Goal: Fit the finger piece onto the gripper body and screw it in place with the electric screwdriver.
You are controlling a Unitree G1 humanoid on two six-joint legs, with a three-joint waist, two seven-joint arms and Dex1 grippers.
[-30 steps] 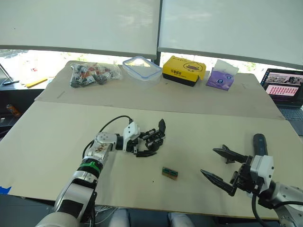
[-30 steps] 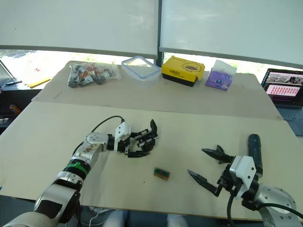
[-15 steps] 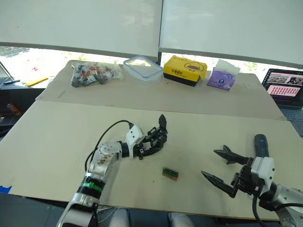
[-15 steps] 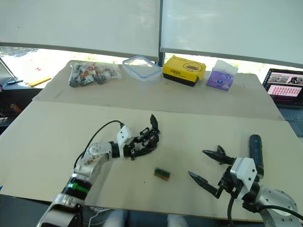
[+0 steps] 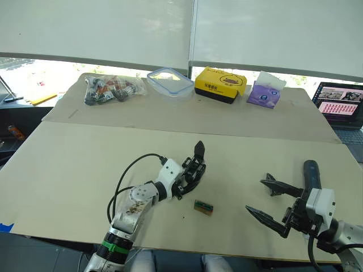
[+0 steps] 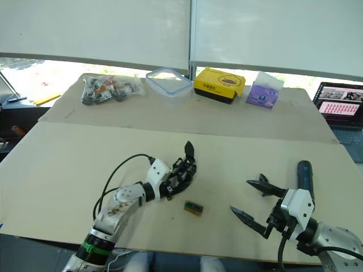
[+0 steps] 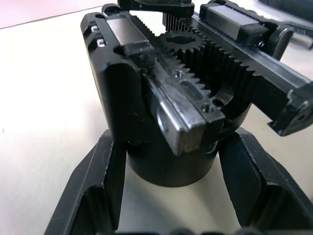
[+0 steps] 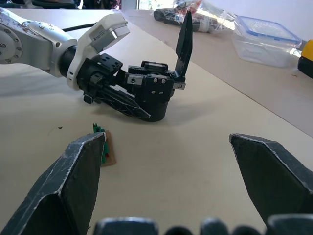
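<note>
Left gripper (image 5: pixel 182 184) clamps the gripper body (image 5: pixel 191 173) by its round base near the middle of the table (image 5: pixel 68 164), one finger (image 7: pixel 95 188) on each side, the body's pointed finger sticking up. Right gripper (image 5: pixel 274 204) hovers wide apart and empty, beside the electric screwdriver (image 5: pixel 311 172) lying at the table's right; a small green-brown block (image 5: pixel 203 207) lies between them

Daylight reaches you from the windows (image 5: pixel 34 76) behind the far table, below drawn white blinds (image 5: pixel 96 28); that strip is blown out to near white. The table top (image 5: pixel 68 164) is evenly lit, with soft, faint shadows. In your left wrist view the near fingers (image 7: pixel 93 191) are blurred. In your right wrist view the fingers (image 8: pixel 73 181) are soft too.
</note>
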